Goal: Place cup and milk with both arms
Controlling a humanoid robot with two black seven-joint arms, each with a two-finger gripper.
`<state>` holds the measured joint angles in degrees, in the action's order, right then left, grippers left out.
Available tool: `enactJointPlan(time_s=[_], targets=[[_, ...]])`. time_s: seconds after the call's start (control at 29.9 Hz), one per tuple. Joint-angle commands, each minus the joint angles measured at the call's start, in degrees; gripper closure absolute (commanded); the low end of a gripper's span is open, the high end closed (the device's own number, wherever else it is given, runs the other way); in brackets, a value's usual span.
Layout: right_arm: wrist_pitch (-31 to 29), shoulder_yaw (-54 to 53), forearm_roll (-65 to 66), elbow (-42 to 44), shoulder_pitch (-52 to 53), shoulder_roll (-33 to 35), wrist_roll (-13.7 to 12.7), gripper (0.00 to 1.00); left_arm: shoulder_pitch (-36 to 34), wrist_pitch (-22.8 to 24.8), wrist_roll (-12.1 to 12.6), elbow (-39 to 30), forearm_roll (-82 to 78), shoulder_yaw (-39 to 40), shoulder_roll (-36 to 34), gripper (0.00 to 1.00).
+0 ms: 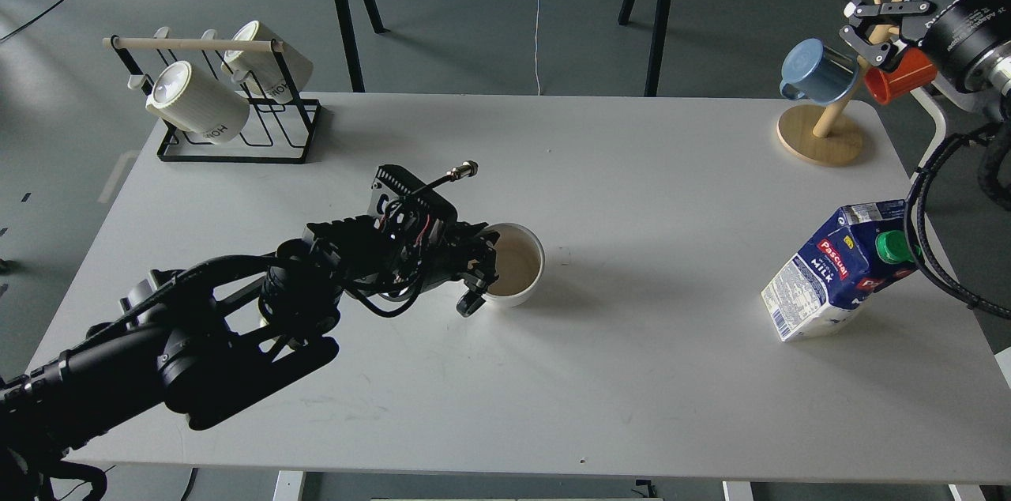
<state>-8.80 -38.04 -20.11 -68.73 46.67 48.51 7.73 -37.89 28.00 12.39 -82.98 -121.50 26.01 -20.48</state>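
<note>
**Left arm at cup, milk waiting**

Presently the left gripper sits at the cup, fingers straddling its near rim; whether they pinch it I cannot tell. Cup upright on the tabletop. Milk stands upright, well off to the gripper's right. Right gripper raised, parted, holding nothing, far beyond the carton. Likely step: securing the cup. Next: right arm down to the milk.

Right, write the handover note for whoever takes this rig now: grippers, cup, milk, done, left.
Left gripper: at the cup's left rim, near mid-table; whether it is clamped cannot be told.
Right gripper: open, raised at the far right by the wooden mug tree, holding nothing.
Milk: standing at the table's right edge, untouched.
Done: cup reached.
Left: confirm the cup grip, grasp the milk, place both.
</note>
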Motion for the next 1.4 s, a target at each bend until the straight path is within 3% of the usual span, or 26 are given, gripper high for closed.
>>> enactJointPlan(time_s=[0.0,0.07,0.13,0.23,0.27,0.5,0.67,0.77,0.87,1.0,1.1,1.17,1.37], targets=[[0.01,-0.01,0.07,0.00,0.00,0.00,0.00,0.02,0.01,0.00,-0.26,-0.07,0.21,0.10,0.00,0.68],[0.01,-0.01,-0.01,0.00,0.00,0.09,0.00,0.02,0.01,0.00,-0.35,-0.07,0.21,0.27,0.00,0.62],[0.01,-0.01,-0.01,0.00,0.00,0.00,0.00,0.02,0.01,0.00,-0.44,-0.07,0.30,0.88,-0.08,0.49],[0.01,-0.01,0.07,0.00,0.00,0.09,0.09,0.02,-0.34,0.00,-0.70,-0.07,0.74,1.59,-0.26,0.10],[0.01,-0.01,-0.01,0.00,0.00,0.00,0.09,0.02,-0.43,0.00,-0.79,-0.25,0.74,2.55,-0.35,0.03],[0.01,-0.10,0.07,0.00,0.09,0.00,0.18,0.02,0.01,-0.14,-2.19,-0.51,4.24,16.85,-0.52,0.01],[-0.17,-0.54,-0.01,-1.06,0.44,0.79,0.18,0.02,0.71,-7.77,-2.46,0.36,18.63,29.95,-1.05,0.01],[-0.17,-1.59,-0.01,-2.63,0.27,2.19,0.09,0.02,0.89,-12.87,-2.55,5.97,30.76,37.78,-1.14,0.01],[-0.17,-2.21,-0.19,-5.62,0.18,6.14,0.18,0.02,0.80,-16.04,-3.33,12.12,46.21,44.11,-1.40,0.01],[-0.43,-2.56,-0.54,-10.72,-0.26,11.76,0.18,0.02,0.80,-16.05,-4.56,18.28,66.87,47.29,-2.98,0.01],[-2.36,-2.56,-1.59,-14.32,-0.79,18.17,0.70,0.02,0.71,-15.96,-7.90,22.68,81.91,47.29,-3.69,0.01],[-4.64,-2.39,-4.22,-16.60,-1.40,22.91,1.75,0.02,0.54,-15.70,-9.66,24.88,87.55,47.21,-3.60,0.01],[-12.81,-0.02,-13.80,-21.01,-2.63,37.94,2.11,0.02,0.71,-14.56,-10.19,26.38,93.29,47.21,-3.25,0.01]])
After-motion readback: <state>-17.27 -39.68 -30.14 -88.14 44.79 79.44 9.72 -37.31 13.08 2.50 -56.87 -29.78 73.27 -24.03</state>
